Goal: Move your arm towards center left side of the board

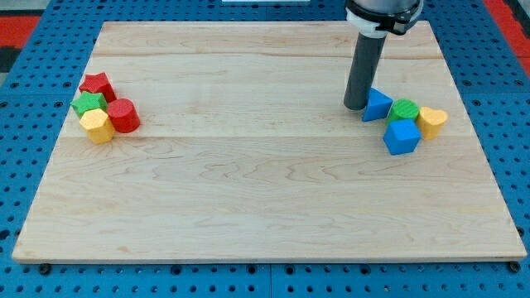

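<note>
My tip is at the lower end of the dark rod, on the right half of the wooden board. It stands right against the left side of a blue triangular block. Just right of that block sit a green round block, a yellow heart-shaped block and a blue cube. At the board's centre left lies another cluster: a red star block, a green star block, a red cylinder and a yellow block.
The board lies on a blue pegboard table. The arm's grey and black mount shows at the view's top above the rod.
</note>
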Controlling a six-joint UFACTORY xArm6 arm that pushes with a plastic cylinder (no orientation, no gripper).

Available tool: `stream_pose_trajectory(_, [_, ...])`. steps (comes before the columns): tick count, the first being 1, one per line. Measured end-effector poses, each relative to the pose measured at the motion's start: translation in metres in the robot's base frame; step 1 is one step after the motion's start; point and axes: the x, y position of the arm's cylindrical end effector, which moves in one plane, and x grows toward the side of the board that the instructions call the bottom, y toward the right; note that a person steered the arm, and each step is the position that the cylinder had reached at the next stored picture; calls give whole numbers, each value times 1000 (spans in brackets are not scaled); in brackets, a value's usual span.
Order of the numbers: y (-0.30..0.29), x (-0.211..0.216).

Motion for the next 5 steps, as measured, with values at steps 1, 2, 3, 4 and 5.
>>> stream_pose_trajectory(1, [-1, 0])
stream_pose_trajectory(2, [-2, 0])
stream_pose_trajectory(3, [-27, 0])
stream_pose_trajectory(4, [-87, 9])
stream_pose_trajectory(5, [-157, 20])
